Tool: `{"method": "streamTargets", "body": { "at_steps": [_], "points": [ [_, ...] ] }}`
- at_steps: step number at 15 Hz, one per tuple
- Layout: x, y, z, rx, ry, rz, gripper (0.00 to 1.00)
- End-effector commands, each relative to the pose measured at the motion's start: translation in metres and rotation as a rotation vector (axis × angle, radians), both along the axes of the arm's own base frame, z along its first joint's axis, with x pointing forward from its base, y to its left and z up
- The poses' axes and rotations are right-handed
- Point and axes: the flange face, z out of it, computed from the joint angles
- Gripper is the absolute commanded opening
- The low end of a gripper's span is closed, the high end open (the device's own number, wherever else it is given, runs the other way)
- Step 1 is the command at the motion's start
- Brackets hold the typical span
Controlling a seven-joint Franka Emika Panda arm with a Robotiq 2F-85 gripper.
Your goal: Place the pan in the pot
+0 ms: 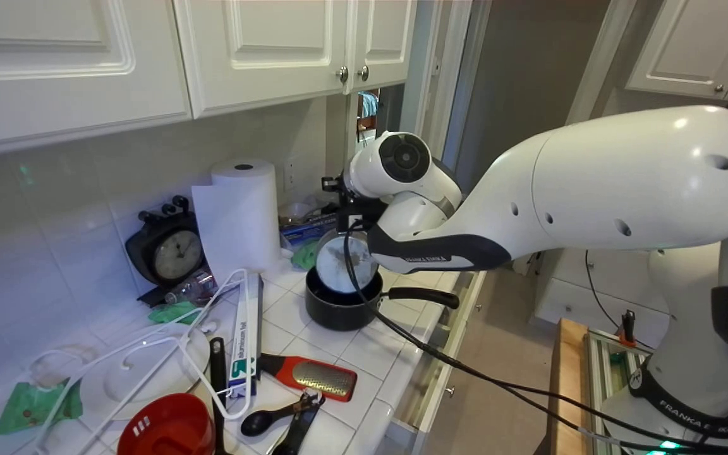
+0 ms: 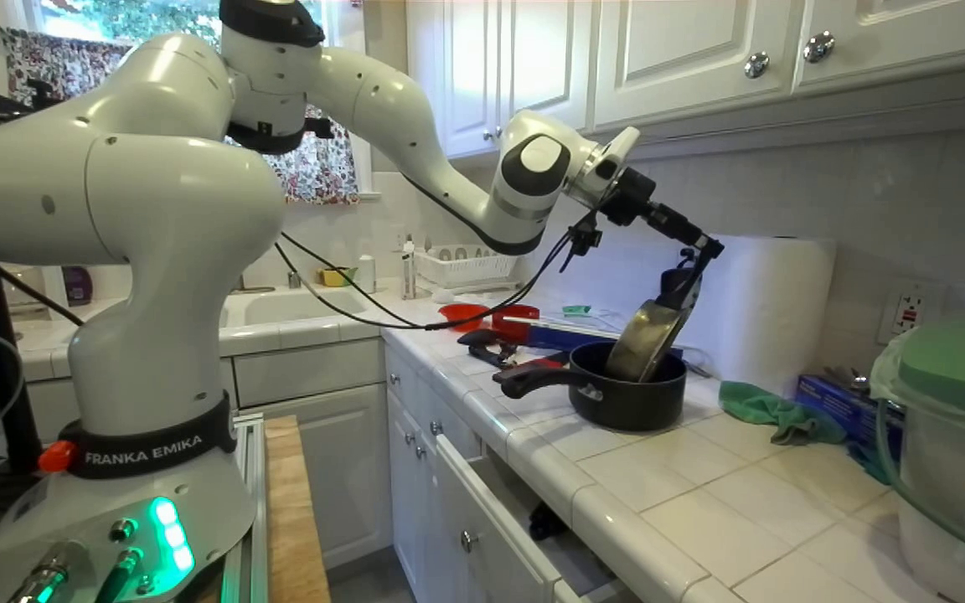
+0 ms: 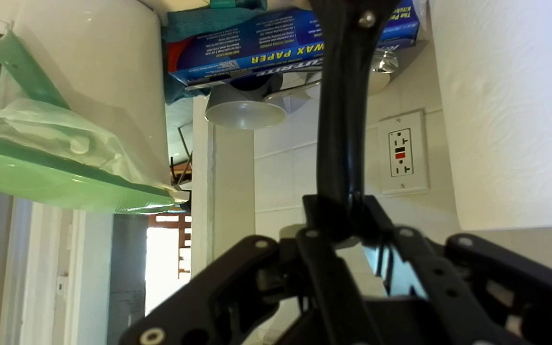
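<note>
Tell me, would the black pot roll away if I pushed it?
Probably not: the black pot stands upright on shiny tiles, so it would likely slide. Its long handle, sticking out, may make it swing round. The pan, tilted partway inside, might clatter.

From opposite sides of the claw [image 3: 342, 212], well apart from it, both exterior views look along the surface [image 2: 742, 512], sharing the black saucepan [image 2: 629, 404] below the claw, while the upside-down wrist view faces the GFCI outlet [image 3: 402, 152] from just behind the claw.
</note>
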Motion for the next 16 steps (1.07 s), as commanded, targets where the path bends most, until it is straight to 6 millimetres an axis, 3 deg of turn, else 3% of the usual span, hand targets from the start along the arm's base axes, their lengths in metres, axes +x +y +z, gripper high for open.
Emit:
{"method": "streamTargets", "body": {
  "at_steps": [1, 16],
  "points": [
    [-0.003, 0.006, -0.006, -0.012, -0.013, -0.016, 0.1],
    [-0.014, 0.023, 0.001, 0.176, 0.096, -0.09, 0.1]
  ]
}}
